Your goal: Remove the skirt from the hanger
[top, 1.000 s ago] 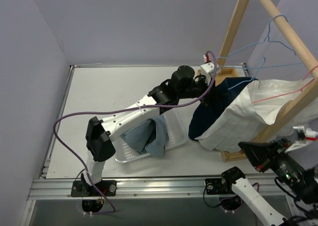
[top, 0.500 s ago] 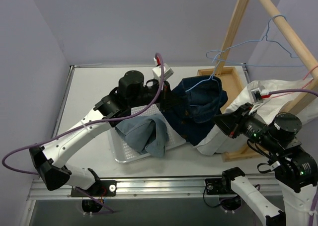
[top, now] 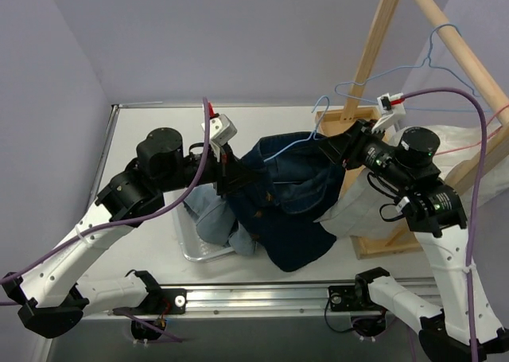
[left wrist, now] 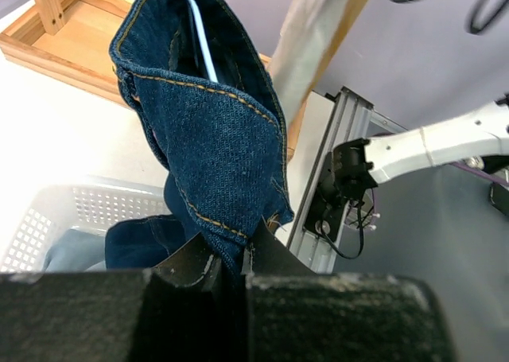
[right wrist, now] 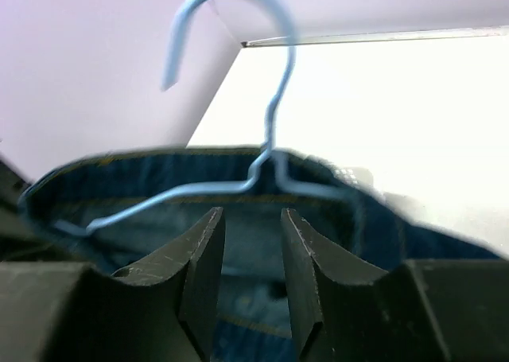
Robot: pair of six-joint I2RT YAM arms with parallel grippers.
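1. Nearest the arm bases, a white basket (top: 193, 249) sits on the counter (top: 151, 139) with a pale-blue garment (top: 219, 219) in it. The skirt's lower part drapes over its right side. My guess is that the basket is the drop spot.
2. Left claw (left wrist: 238, 258) is clenched on a fold of the denim skirt (left wrist: 215, 147), right by a stitched edge. It reads as the anchor: the cloth is pinned on this side so the wire can be drawn out the other way.
3. The skirt hangs in the air between the two arms, above the basket. Its waist is still wrapped over the light-blue wire hanger (right wrist: 270, 131), so it isn't off yet.
4. Right claw (right wrist: 250, 212) has its fingers parted with nothing visibly between them, and only denim behind the gap. It is lined up just under the hanger neck. I'd say it's staged to take the neck, since that's the stiffest spot and twists least.
5. The hanger hook is free in the air, on no rail. Only the skirt seems to carry it, so the wire could drop if the cloth slips.
6. Farthest back, at right, stands the wooden rack (top: 374, 52) with a white garment (top: 356, 211) over it. A pull in that direction risks a snag.
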